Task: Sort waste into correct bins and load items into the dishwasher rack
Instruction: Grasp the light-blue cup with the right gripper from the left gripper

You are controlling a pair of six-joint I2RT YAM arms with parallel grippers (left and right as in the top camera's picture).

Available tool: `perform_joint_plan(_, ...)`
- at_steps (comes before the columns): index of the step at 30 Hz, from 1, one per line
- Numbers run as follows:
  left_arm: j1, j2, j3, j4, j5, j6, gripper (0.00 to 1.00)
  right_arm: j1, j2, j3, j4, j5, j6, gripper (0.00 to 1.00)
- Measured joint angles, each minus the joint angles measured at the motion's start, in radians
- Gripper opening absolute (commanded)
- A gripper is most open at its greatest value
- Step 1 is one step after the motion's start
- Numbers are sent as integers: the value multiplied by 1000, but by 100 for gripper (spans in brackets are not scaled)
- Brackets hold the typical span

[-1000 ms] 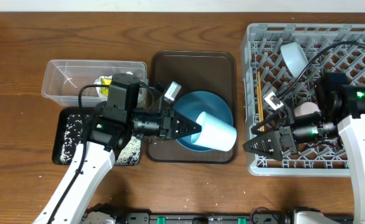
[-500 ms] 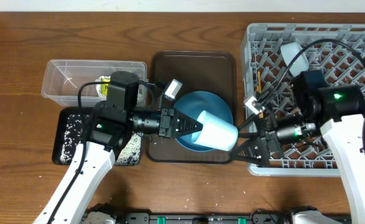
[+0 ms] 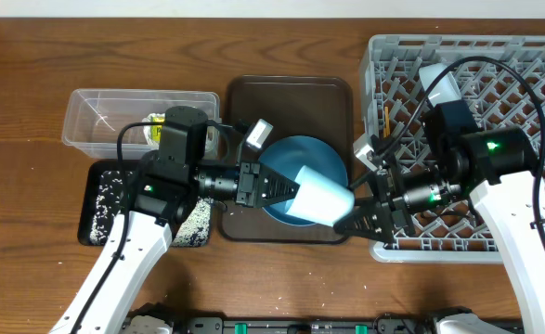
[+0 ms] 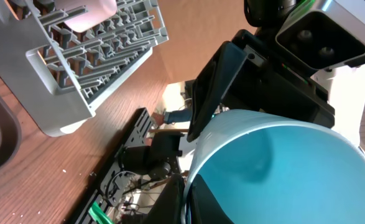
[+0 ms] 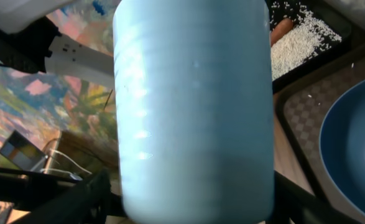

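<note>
The light-blue cup [image 3: 323,197] hangs on its side over the near edge of the blue plate [image 3: 300,158]. My left gripper [image 3: 286,190] is shut on its rim, one finger inside the cup [image 4: 294,174] and one outside. My right gripper [image 3: 354,218] has come in from the right. Its fingers [image 5: 86,196] flank the cup's base [image 5: 194,106] very closely; I cannot tell whether they press on it. The grey dishwasher rack [image 3: 532,74] holds a white bowl [image 3: 439,83] and chopsticks [image 3: 385,121].
The plate lies on a brown tray [image 3: 291,93]. At the left, a clear tub [image 3: 96,116] holds a yellow-green wrapper [image 3: 153,125]. In front of it is a black tray [image 3: 100,199] with rice [image 5: 300,40] and a carrot [image 5: 280,28].
My right gripper has moved left from above the rack to the cup's base, and its jaws have narrowed around it. The left gripper and the cup have stayed put.
</note>
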Motion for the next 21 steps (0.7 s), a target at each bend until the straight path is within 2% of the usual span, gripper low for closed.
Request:
perform_joint_plan(4, 0, -1, 0, 1, 3, 0, 6, 0, 0, -2, 31, -3, 2, 59)
perform_joint_plan(15, 2, -1, 0, 1, -5, 0, 6, 0, 0, -4, 104, -12, 2, 68)
perform_joint_plan(19, 0, -1, 0, 1, -5, 0, 6, 0, 0, -4, 126, -26, 2, 67)
perform_joint_plan(21, 0, -1, 0, 1, -5, 0, 6, 0, 0, -4, 132, -29, 1, 62)
